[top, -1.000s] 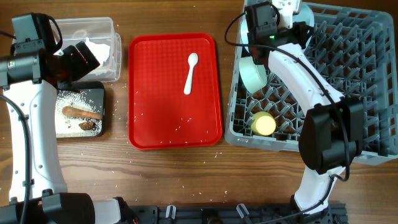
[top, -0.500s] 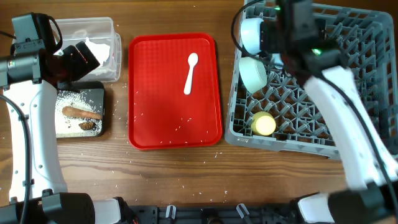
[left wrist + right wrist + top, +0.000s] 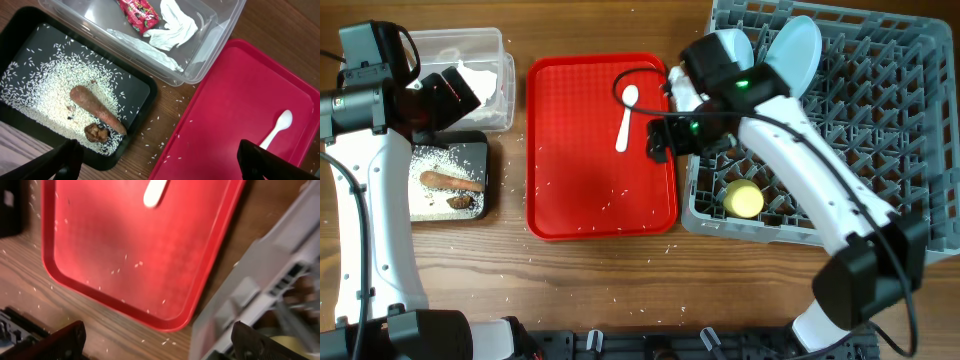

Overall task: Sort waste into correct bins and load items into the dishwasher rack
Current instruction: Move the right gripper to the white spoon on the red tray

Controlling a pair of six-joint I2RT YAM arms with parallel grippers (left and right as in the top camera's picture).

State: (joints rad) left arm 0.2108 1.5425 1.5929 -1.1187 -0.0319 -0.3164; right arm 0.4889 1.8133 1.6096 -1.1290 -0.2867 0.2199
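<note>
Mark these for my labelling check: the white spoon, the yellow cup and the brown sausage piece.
white spoon [image 3: 624, 122]: overhead view, middle of its handle.
yellow cup [image 3: 744, 199]: overhead view, centre of its visible yellow face.
brown sausage piece [image 3: 97, 109]: left wrist view, middle of its length.

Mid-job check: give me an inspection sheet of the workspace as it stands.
Surface: wooden table.
Job's things: wrapper and tissue in clear tub; rice, sausage piece, lump in black tray; plate, bowl, yellow cup in rack; spoon on red tray.
Clutter: stray rice grains on table and red tray.
Grippers: left gripper open, empty; right gripper open, empty, over the red tray's rack-side edge.
Cables: black cable loops off the right arm above the spoon.
Surroundings: black rail along the table's near edge.
</note>
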